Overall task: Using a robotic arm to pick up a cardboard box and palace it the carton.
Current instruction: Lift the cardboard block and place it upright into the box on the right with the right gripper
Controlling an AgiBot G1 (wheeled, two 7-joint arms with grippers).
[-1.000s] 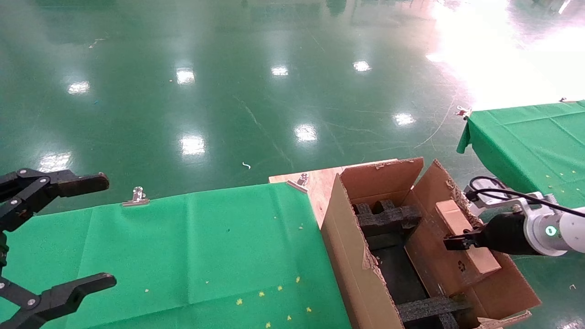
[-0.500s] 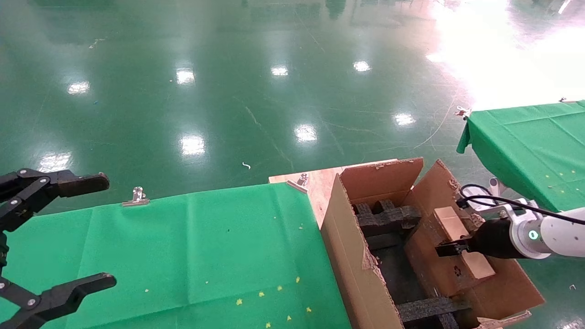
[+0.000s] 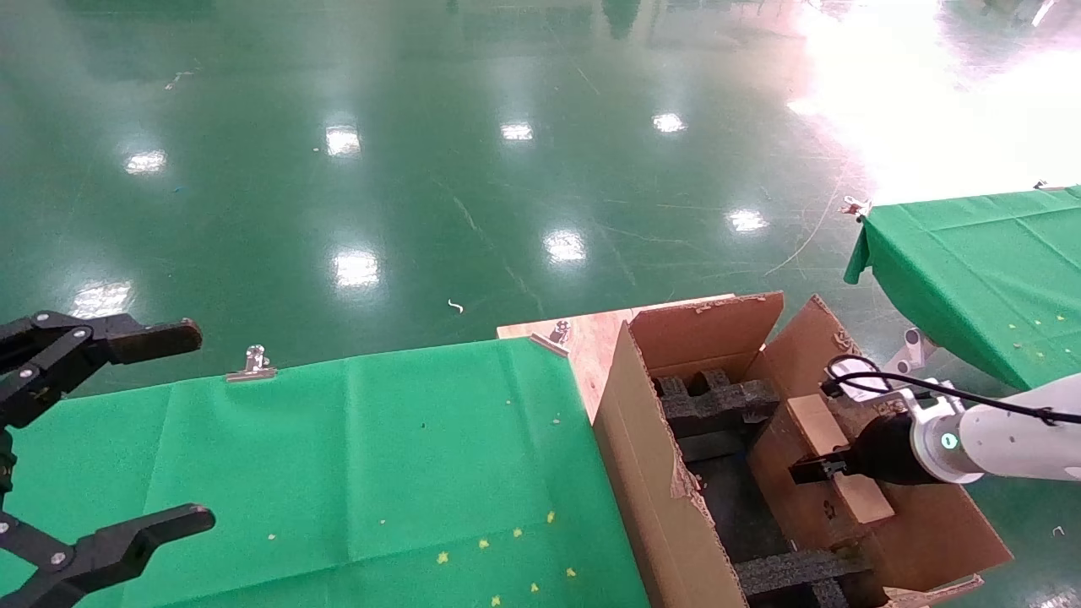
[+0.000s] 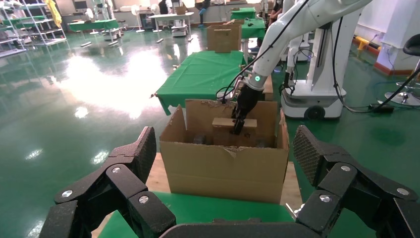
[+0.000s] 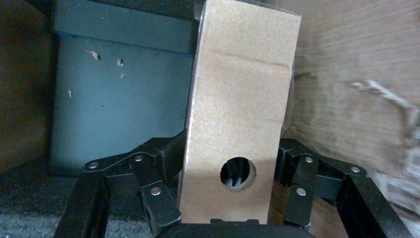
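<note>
The carton [image 3: 650, 473] sits open at four o'clock, black foam blocks [image 3: 718, 401] inside. The cardboard box [image 3: 823, 473] hangs on edge within it, against the right wall, gripped by the right gripper [image 3: 815, 469] of the robotic arm [image 3: 1005, 439]. Best lowered straight, clear of the foam. At nine o'clock, the left gripper [image 3: 127, 431] idles, fingers spread.

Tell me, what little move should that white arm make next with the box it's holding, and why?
Probably ease it further down. The right gripper is shut on the cardboard box, which stands on edge, wholly inside the carton, close to its right wall. Its lower end can't be seen resting on anything, so opening now would likely drop it. The left gripper is parked open over the green table.
</note>
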